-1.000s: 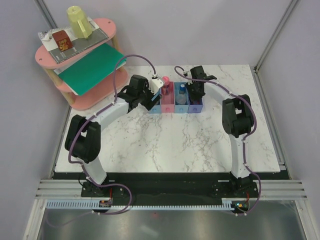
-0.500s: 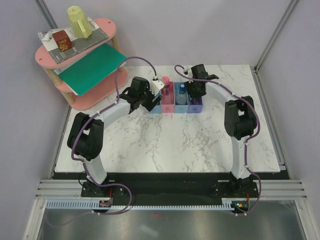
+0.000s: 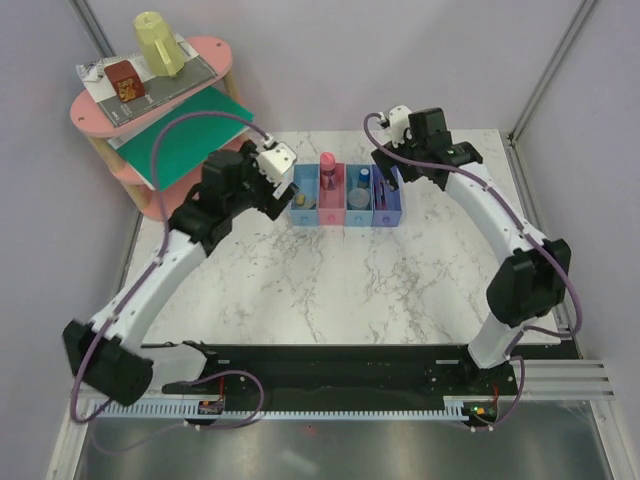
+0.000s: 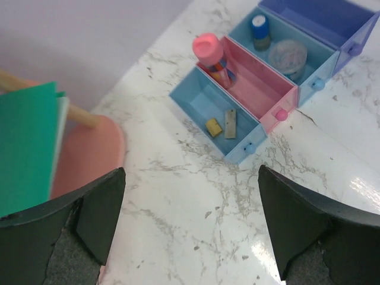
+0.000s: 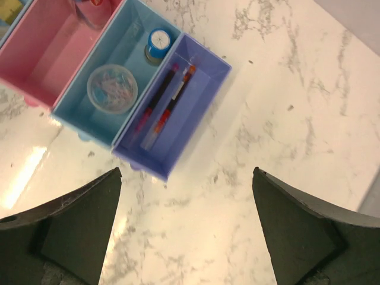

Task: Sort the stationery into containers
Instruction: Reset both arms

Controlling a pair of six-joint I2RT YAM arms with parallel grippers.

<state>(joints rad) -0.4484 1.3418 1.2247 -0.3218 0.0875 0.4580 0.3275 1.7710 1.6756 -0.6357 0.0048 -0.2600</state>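
The containers (image 3: 345, 217) are four joined bins at the table's back middle. The left light blue bin (image 4: 196, 98) holds two tan blocks (image 4: 214, 126). A pink-capped tube (image 4: 209, 50) stands in the pink bin (image 4: 255, 89). The second light blue bin (image 5: 127, 56) holds a blue-capped bottle (image 5: 158, 43). Two red pens (image 5: 163, 110) lie in the purple bin (image 5: 190, 113). My left gripper (image 4: 191, 172) hangs open above bare table, left of and nearer than the bins. My right gripper (image 5: 187, 172) hangs open over the marble just right of the purple bin. Both hold nothing.
A clear jar of paper clips (image 5: 111, 89) sits in the bottle's bin. At the back left, a pink three-tier shelf (image 3: 215, 50) carries a yellow cup (image 3: 158, 42), a brown box (image 3: 125, 80) and a green sheet (image 3: 180, 135). The green sheet (image 4: 27, 142) is close on my left gripper's left.
Both arms have lifted and drawn away from the bins, the left leftwards and the right rightwards. The right jaws have spread from nearly shut to wide; the left jaws widened slightly.
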